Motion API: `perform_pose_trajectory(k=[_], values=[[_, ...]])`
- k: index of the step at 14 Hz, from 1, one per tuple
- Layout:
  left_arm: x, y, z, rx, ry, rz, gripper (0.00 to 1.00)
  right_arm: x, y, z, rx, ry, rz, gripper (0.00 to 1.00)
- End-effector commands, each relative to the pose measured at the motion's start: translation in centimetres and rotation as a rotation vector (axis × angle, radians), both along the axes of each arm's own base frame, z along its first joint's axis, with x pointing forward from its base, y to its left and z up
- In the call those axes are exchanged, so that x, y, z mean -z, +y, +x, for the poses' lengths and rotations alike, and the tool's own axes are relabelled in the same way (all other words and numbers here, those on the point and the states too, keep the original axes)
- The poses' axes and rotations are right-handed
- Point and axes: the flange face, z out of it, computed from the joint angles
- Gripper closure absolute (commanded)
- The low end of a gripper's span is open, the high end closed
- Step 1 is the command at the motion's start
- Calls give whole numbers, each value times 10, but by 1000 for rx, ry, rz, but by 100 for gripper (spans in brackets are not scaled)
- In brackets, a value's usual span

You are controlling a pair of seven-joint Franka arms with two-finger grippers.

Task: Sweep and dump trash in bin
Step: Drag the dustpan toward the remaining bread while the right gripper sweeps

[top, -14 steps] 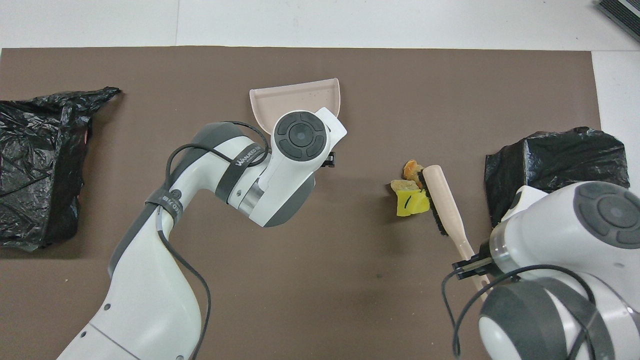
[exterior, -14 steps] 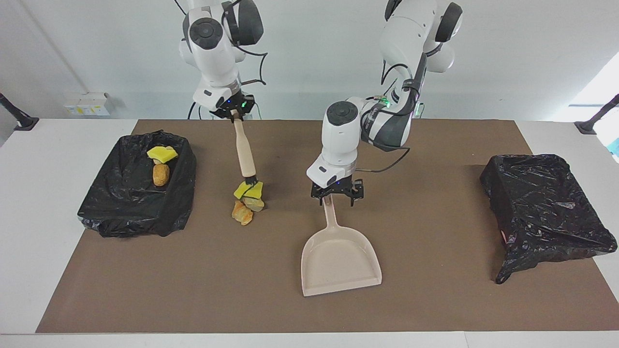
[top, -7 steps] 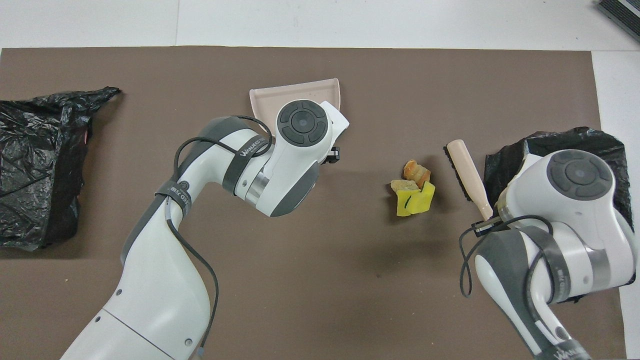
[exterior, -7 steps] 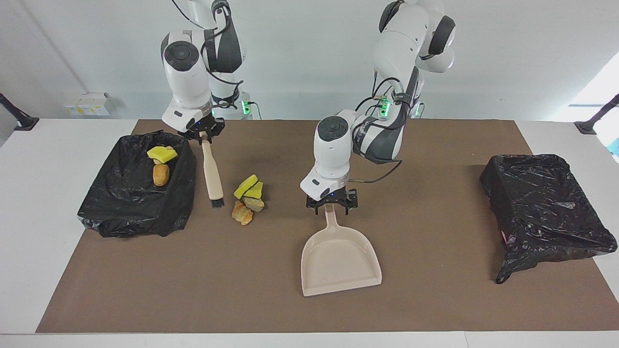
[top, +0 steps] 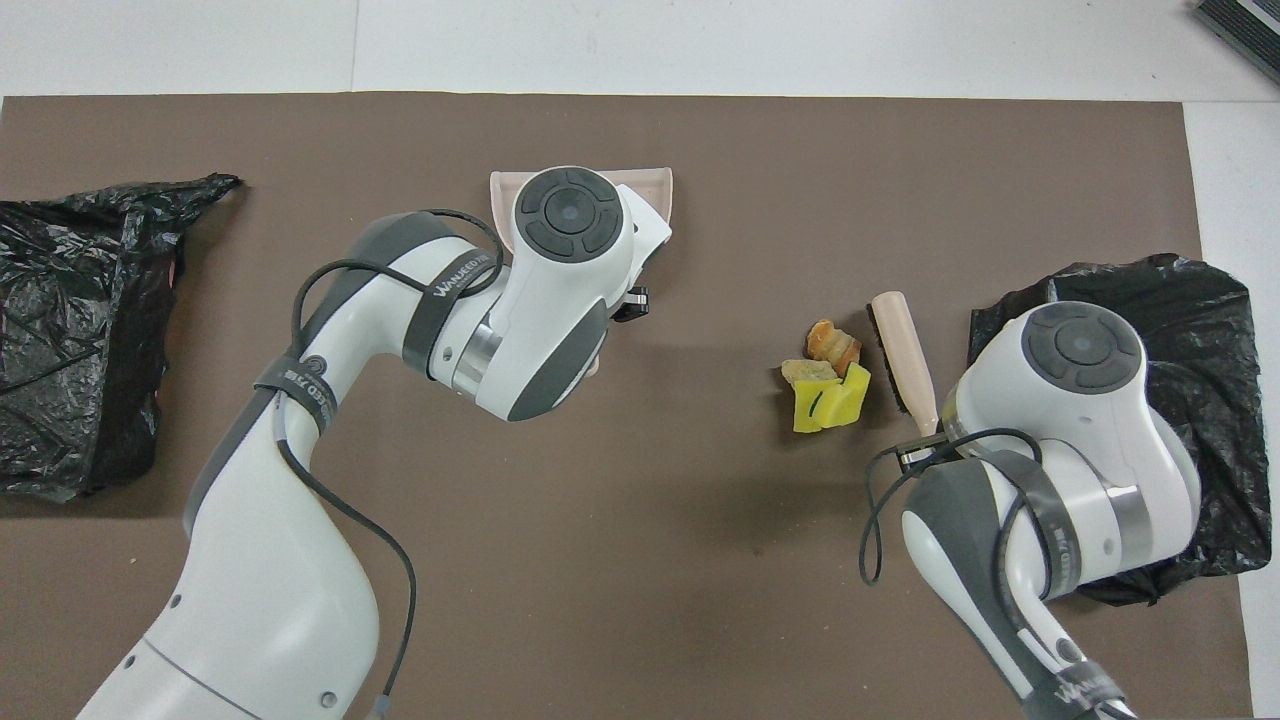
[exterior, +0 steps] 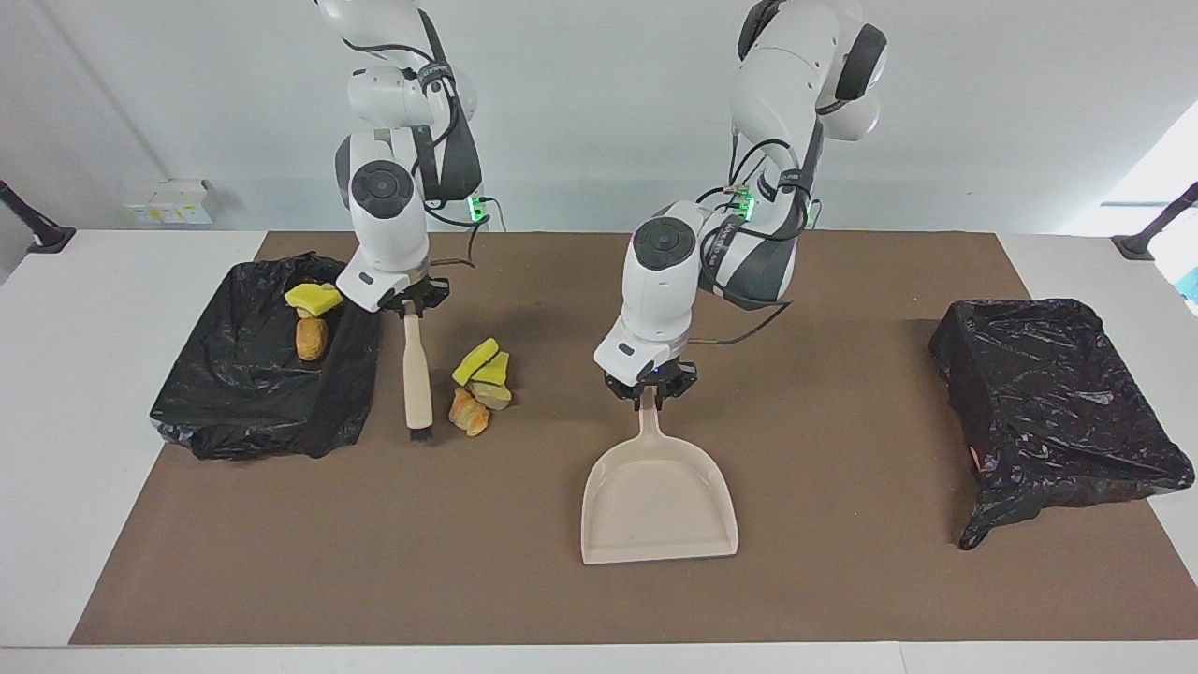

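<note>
The facing view shows both grips, which the overhead view mostly hides under the white wrists. There the left gripper (exterior: 650,393) is closed on the top of the handle of the beige dustpan (exterior: 658,505), and the pan lies flat on the brown mat (exterior: 842,580), its open mouth pointing away from the robots. The right gripper (exterior: 410,309) is closed on the end of the wooden brush (exterior: 416,370), which slants well forward with its dark bristles down at the mat, just beside the trash (exterior: 479,386).

The overhead view adds how these lie in plan. The trash pile (top: 826,380), yellow-green wedges and tan lumps, sits between the dustpan (top: 655,182) and the brush (top: 900,345), much closer to the brush and well apart from the pan. Only the far rim of the pan is visible here.

More trash, one yellow wedge and one brown lump, lies in the black-lined bin (exterior: 267,374) at the right arm's end of the table; this the facing view shows, while in the overhead view the right arm covers it. A second black-lined bin (exterior: 1058,402) stands at the left arm's end.

One second ago the left gripper stood open around the handle; now it has closed on it. The brush was then among the trash pieces, was pulled back toward the bin, and now stands beside the pile on the bin's side. The pile itself kept its place.
</note>
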Motion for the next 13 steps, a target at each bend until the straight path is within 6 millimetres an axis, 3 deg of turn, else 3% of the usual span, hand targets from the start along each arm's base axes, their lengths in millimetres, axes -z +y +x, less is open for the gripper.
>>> perform_pose_trajectory(k=[1, 6, 9, 10, 13], values=[[-32, 39, -3, 157, 49, 17, 100, 7, 27, -10, 31, 17, 17, 100], [-30, 72, -9, 638, 171, 39, 100, -5, 65, -14, 162, -18, -10, 100], [-19, 83, -24, 834, 209, 75, 100, -41, 47, -17, 218, 1, -45, 100], [-15, 86, -32, 927, 213, 121, 100, -51, 32, -22, 254, -2, -55, 100], [-7, 75, -60, 1139, 221, 129, 100, -47, 16, -49, 290, 19, -90, 100]])
